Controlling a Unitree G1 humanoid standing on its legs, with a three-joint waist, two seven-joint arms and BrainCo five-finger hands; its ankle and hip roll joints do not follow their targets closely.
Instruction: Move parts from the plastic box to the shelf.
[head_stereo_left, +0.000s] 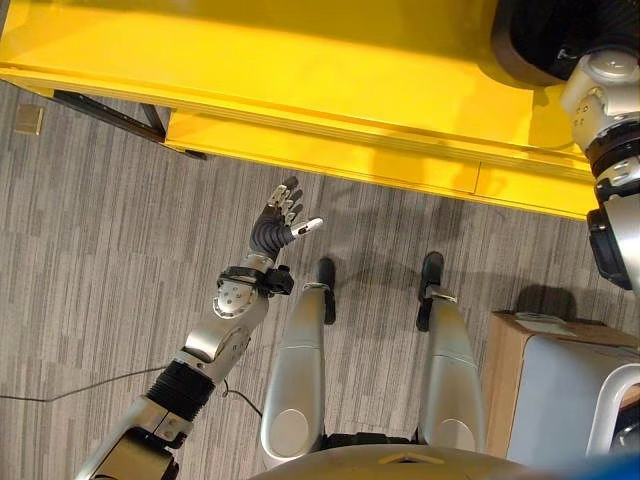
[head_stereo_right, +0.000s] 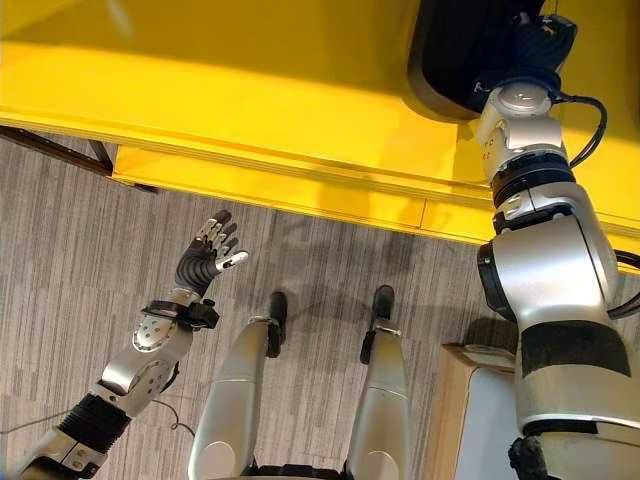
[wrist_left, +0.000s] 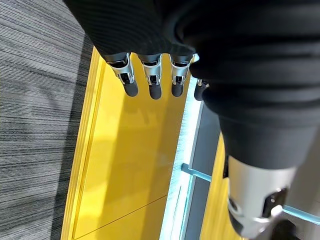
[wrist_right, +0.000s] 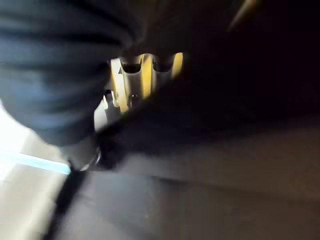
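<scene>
Both eye views look down from the head at the yellow shelf (head_stereo_left: 300, 80); wrist views look very close.

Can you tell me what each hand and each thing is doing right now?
Left hand: open, fingers straight, holding nothing, raised over the grey carpet floor near the shelf edge.
Right hand: reaching up onto the shelf at the black part; its fingers are hidden.
Bright yellow shelf: level, with the black part on it.
Large round black part: resting on the yellow shelf.
</scene>
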